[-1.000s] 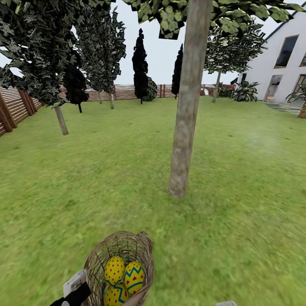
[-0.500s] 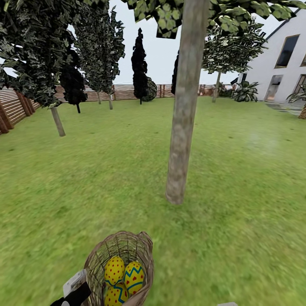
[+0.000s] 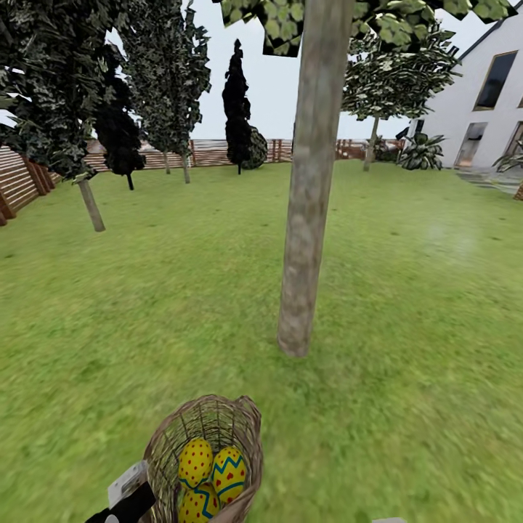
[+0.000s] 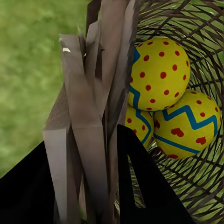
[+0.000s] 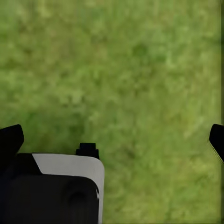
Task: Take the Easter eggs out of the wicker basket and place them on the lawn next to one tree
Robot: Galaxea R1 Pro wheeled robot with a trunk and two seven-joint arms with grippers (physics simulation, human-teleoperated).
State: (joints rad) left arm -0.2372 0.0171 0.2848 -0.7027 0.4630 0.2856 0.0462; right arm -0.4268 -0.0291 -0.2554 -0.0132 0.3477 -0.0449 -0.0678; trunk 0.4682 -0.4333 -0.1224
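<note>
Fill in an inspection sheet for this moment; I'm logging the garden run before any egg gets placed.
Surface: lawn, flat green grass.
Job's things: three Easter eggs all inside the wicker basket; thick-trunked tree stands ahead of the basket, no eggs at its foot.
Clutter: nothing seen.
Grippers: left gripper shut on the wicker basket's wall, one finger inside, one outside; right gripper open over bare grass.
Cables: nothing seen.
Surroundings: slatted wooden fence, dark cypress-like trees, thin-trunked trees, white house.
</note>
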